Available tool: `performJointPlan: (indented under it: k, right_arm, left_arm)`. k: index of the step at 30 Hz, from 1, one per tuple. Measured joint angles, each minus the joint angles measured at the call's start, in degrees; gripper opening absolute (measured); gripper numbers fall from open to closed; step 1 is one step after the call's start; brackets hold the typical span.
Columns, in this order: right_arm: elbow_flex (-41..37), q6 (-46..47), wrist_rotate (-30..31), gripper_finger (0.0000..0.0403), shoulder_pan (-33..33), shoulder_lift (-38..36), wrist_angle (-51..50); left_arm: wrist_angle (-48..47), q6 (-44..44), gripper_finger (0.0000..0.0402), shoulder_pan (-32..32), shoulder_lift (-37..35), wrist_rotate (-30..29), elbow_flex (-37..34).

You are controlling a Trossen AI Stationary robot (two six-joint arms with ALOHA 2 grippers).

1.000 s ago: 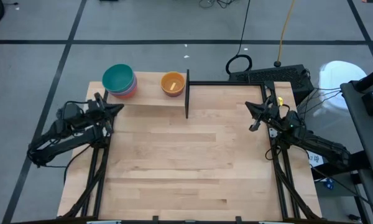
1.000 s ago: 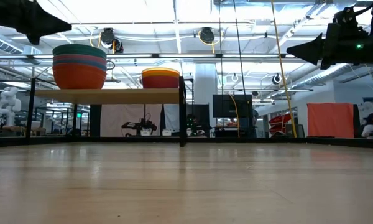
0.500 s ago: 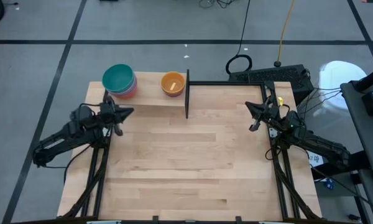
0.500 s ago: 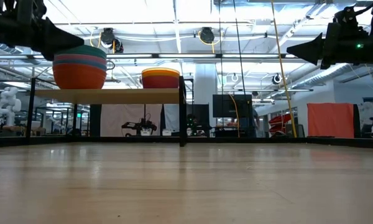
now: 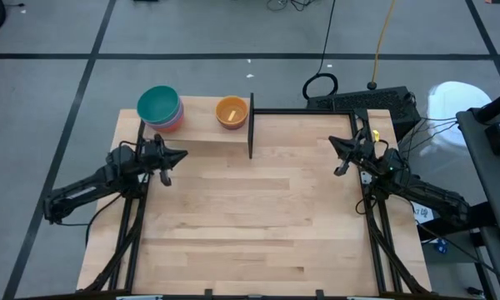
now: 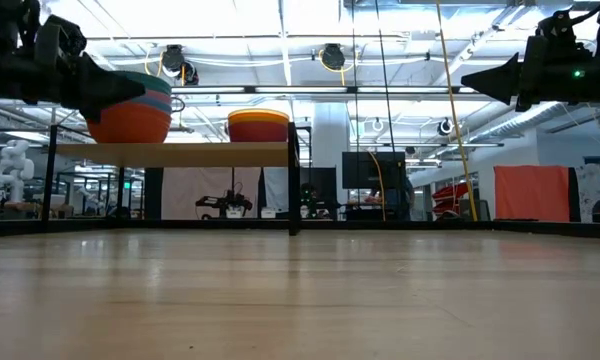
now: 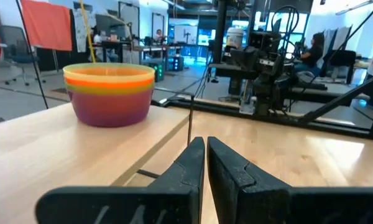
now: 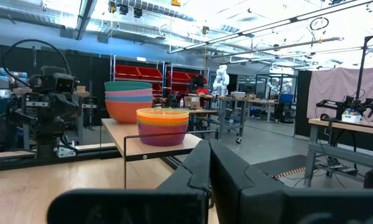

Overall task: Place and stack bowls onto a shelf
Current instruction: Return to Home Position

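Dark left tool (image 5: 180,155), pinched, level, near shelf (image 5: 198,121)

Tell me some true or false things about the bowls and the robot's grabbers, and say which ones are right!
1. The shelf holds two stacks. True.
2. The teal bowl tops one stack. True.
3. The yellow bowl lies down on the big tabletop. False: it tops the other stack on the shelf.
4. The left gripper holds a bowl. False: it is shut on nothing, in front of the shelf.
5. The right gripper is wide open. False: it is shut and empty, away from the shelf.
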Motion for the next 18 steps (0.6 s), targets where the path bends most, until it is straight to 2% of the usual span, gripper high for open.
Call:
performJointPlan:
  k: [7,18]
  right_arm:
    - [0.0,0.7,0.1,0.0000,0.0,0.0,-0.1]
    - [0.0,0.8,0.2,0.0000,0.0,0.0,-0.2]
  left_arm:
    - [5.3,-0.4,0.0026,0.0,0.0,0.7,-4.3]
    - [5.5,-0.7,0.0026,0.0,0.1,3.4,-4.4]
